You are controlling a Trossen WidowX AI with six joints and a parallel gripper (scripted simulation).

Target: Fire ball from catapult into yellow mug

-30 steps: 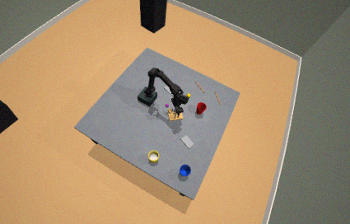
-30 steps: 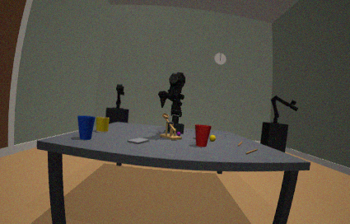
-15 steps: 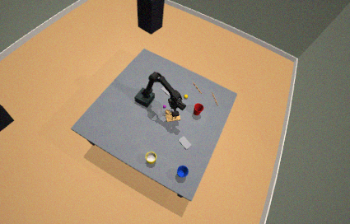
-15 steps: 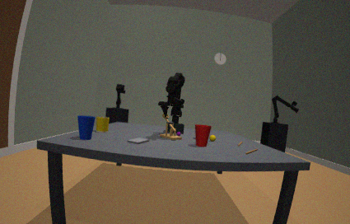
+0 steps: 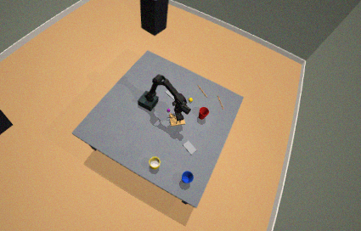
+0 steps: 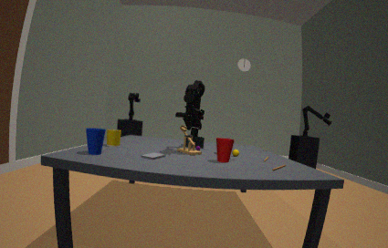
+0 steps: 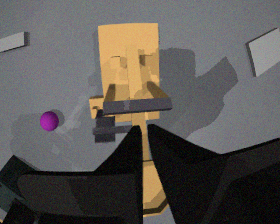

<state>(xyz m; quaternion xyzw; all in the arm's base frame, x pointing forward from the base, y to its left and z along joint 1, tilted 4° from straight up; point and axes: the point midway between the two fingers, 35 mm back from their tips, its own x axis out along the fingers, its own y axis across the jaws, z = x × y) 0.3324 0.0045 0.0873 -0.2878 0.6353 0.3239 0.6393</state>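
Note:
The wooden catapult stands mid-table. Its throwing arm runs down the wrist view to a cup, partly covered by my fingers. My gripper is shut, its narrow fingertips above the throwing arm; no thing shows held. A purple ball lies on the table beside the catapult. A yellow ball lies near the red mug. The yellow mug stands upright near the table edge.
A red mug and a blue mug stand on the table. One pale flat block lies beyond the catapult; another lies on its other side. Thin wooden sticks lie beyond the red mug.

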